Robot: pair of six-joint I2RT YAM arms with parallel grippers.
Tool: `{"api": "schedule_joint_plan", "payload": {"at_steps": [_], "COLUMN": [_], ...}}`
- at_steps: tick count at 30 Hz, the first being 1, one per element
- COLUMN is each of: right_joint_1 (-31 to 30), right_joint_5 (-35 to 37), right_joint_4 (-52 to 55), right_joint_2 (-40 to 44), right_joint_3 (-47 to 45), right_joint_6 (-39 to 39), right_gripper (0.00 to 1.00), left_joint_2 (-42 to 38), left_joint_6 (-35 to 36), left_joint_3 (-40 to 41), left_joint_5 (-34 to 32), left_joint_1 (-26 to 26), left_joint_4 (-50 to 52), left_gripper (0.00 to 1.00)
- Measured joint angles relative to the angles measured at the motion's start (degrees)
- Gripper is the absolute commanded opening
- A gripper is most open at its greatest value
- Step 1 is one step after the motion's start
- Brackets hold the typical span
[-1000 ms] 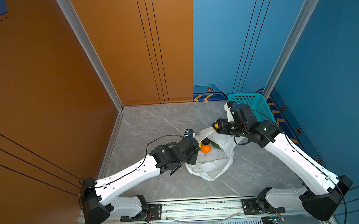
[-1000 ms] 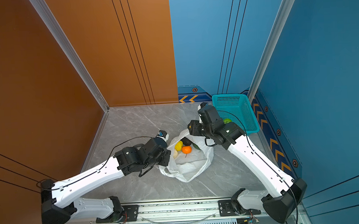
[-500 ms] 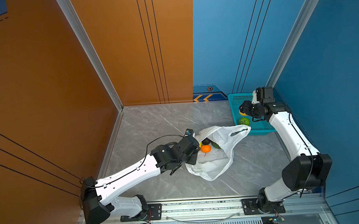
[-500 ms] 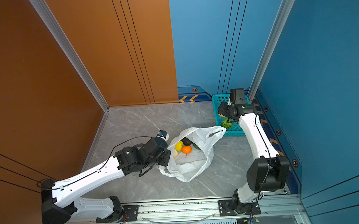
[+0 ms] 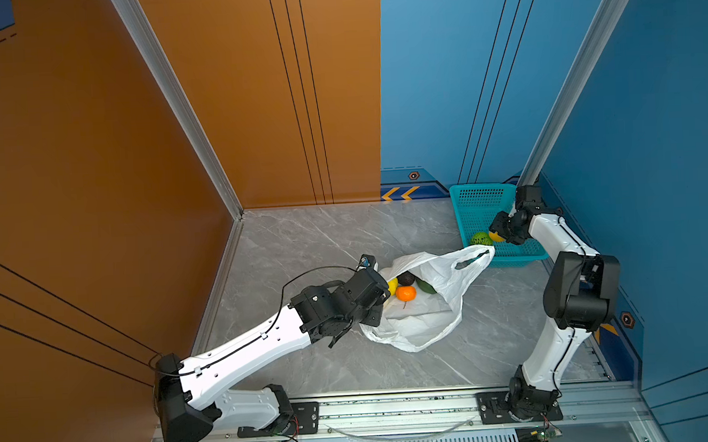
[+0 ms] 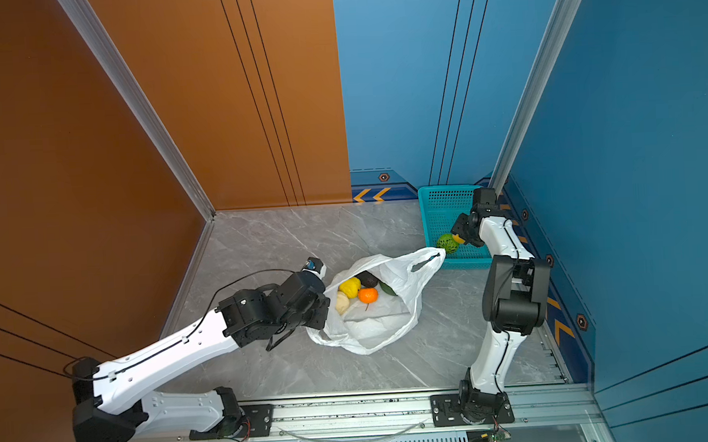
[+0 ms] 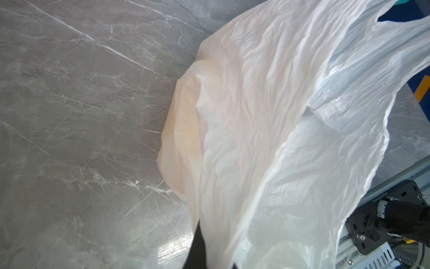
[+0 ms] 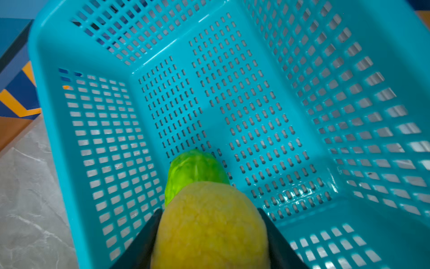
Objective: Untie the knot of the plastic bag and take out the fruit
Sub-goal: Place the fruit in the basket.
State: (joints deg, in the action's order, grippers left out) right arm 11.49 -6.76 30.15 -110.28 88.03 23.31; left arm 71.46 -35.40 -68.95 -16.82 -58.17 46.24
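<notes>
The plastic bag (image 5: 422, 326) lies open on the table (image 5: 304, 249), and I see no knot. The left gripper (image 5: 377, 315) has its jaws together on the near edge of the bag. The film is thin, so I think it can slip out; then the mouth falls over the orange (image 5: 406, 294) and the other fruit inside. One handle loop (image 5: 473, 261) reaches to the teal basket (image 5: 482, 198), where something passing can catch it and drag the bag. The right gripper (image 5: 498, 234), its jaws clamped on a yellow fruit (image 8: 209, 223), hangs over the basket just beside the green netted ball (image 8: 195, 171). If it is released there, the fruit may hit the ball and roll.
</notes>
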Motion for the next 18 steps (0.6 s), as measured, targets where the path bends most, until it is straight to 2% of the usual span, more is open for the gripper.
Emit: {"api": "schedule_joint_plan", "payload": {"at_steps": [3,7,10,14,18], "right_joint_1": [0.55,0.70,0.70,0.70,0.46], "right_joint_5": [1.09,2.62,3.63,4.46,5.11], "right_joint_4": [-0.35,-0.35,-0.48,-0.68,-0.66], "right_joint_2": [-1.99,-3.28,-3.26,-3.23,-3.19], "right_joint_3": [0.28,0.44,0.44,0.37,0.22], "right_joint_6": [-0.02,-0.11,-0.11,0.00,0.02], "right_gripper": [0.52,0.73,0.83,0.90,0.93], "left_joint_2": [-0.24,-0.33,-0.55,-0.87,-0.92], "left_joint_6": [0.00,-0.02,-0.02,-0.02,-0.02], "left_joint_3": [0.00,0.00,0.00,0.00,0.00], "left_joint_5": [-0.31,-0.50,-0.76,-0.83,-1.01], "left_joint_1": [0.02,0.02,0.02,0.02,0.02], "left_joint_4": [0.35,0.35,0.44,0.66,0.76], "left_gripper": [0.00,0.00,0.00,0.00,0.00]}}
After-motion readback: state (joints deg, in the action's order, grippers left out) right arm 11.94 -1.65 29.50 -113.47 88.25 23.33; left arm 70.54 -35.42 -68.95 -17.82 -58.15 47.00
